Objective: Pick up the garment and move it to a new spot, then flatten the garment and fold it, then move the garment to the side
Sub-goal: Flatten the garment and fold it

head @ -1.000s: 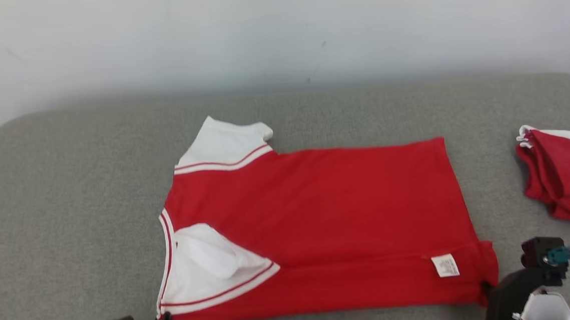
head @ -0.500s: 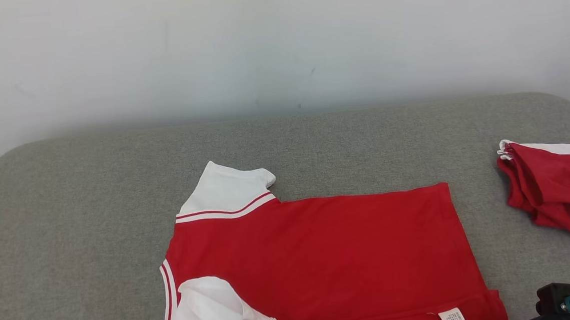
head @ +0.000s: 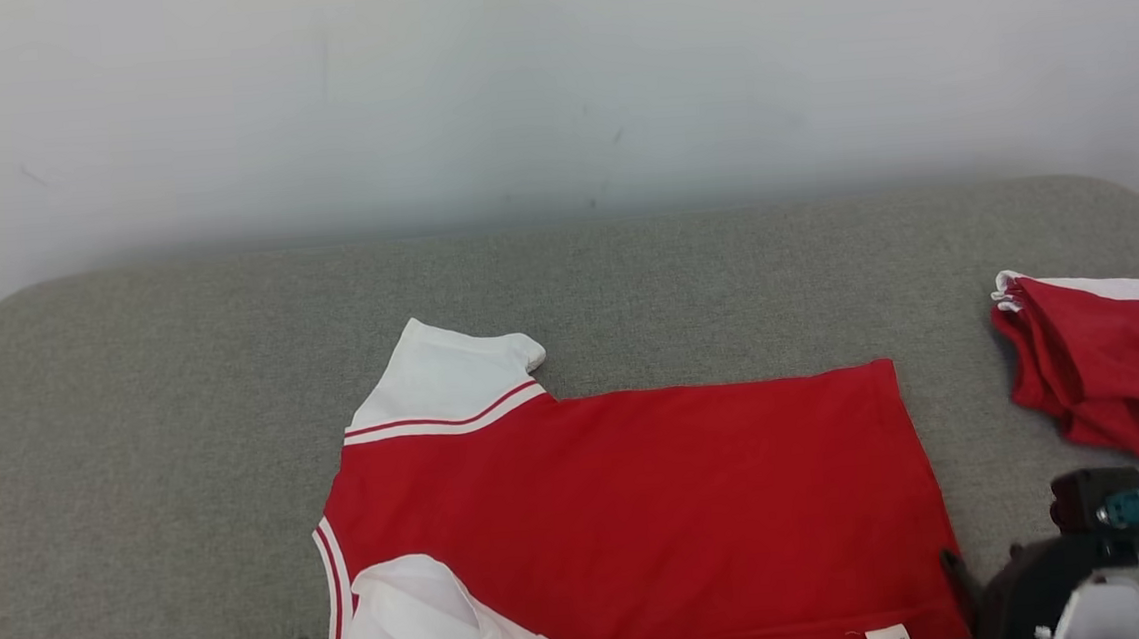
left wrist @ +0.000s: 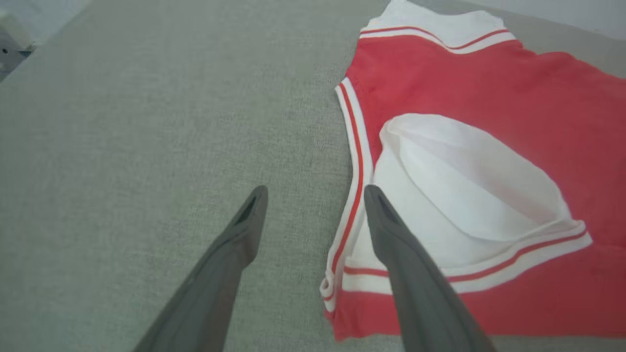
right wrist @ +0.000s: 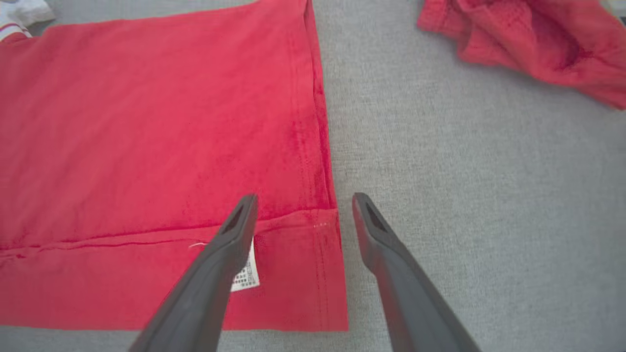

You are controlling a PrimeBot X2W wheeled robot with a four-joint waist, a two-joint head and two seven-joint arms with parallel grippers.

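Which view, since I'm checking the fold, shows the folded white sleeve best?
The left wrist view: the folded white sleeve lies close and almost whole. The head view shows the sleeve small, cut by the bottom edge.

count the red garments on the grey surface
2. A red shirt lies flat in the middle; a crumpled red garment sits apart at the right. Others may lie out of frame.
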